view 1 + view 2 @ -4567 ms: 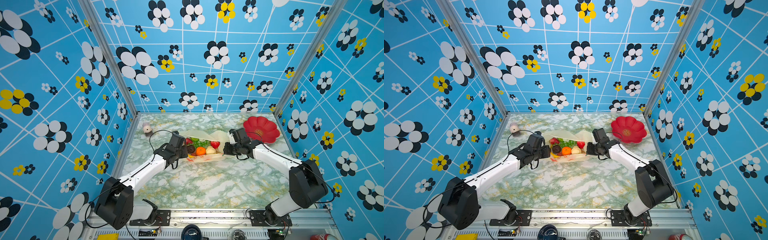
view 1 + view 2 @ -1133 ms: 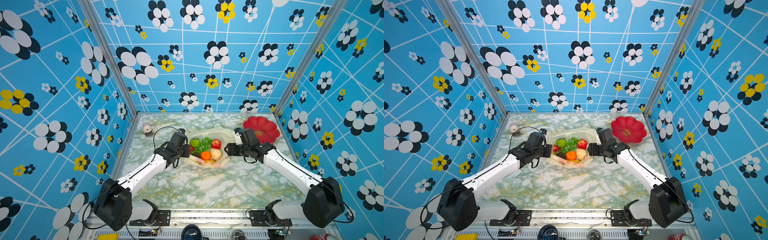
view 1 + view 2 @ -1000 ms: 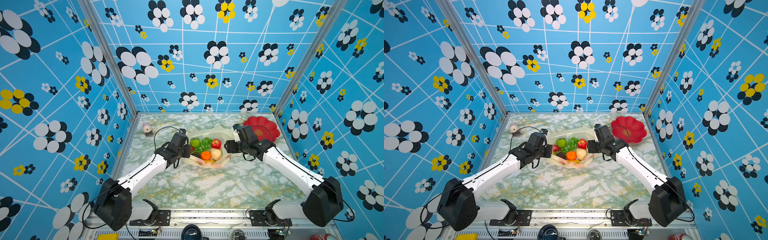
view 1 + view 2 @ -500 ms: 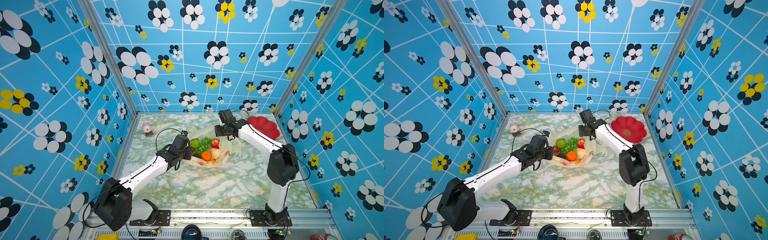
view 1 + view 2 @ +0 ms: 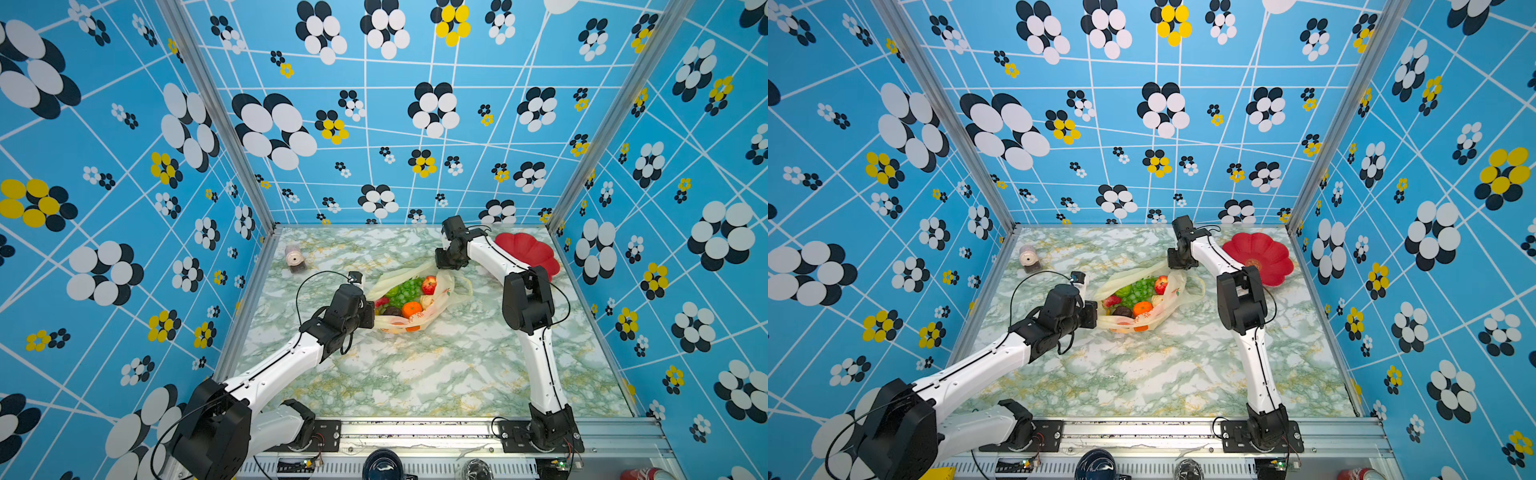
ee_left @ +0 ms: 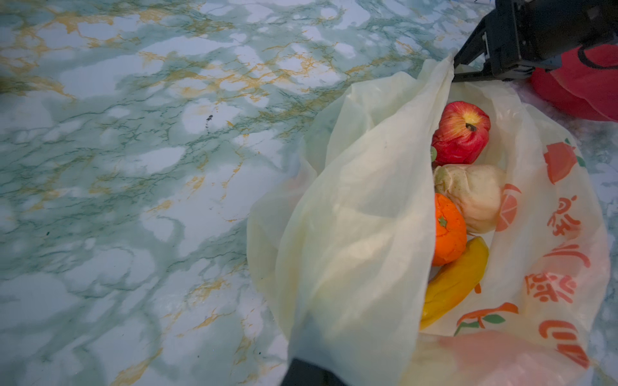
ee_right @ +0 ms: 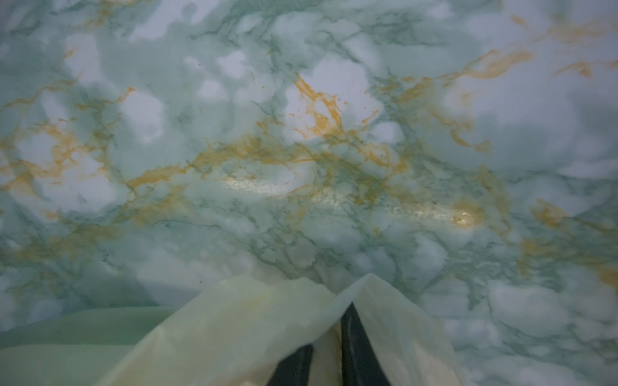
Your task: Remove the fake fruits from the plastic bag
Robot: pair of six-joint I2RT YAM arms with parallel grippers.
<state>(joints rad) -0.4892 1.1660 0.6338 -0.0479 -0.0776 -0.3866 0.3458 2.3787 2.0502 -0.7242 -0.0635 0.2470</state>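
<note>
Marble table (image 5: 415, 374) roomy up front; left gripper (image 5: 371, 309), right gripper (image 5: 441, 263) clamped on opposite plastic bag (image 5: 448, 287) edges.

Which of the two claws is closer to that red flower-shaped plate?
The right. The right gripper pinches the plastic bag at its far edge, close to the red plate; the left gripper holds the bag's opposite edge, beyond the fake fruits.

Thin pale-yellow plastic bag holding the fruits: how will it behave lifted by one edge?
Likely floppy: the thin pale-yellow plastic bag drapes and creases, tenting where the right gripper pinches its rim. It is thin translucent film, so the fruit load would probably sag it. The round orange fruit and red apple may roll out.
</note>
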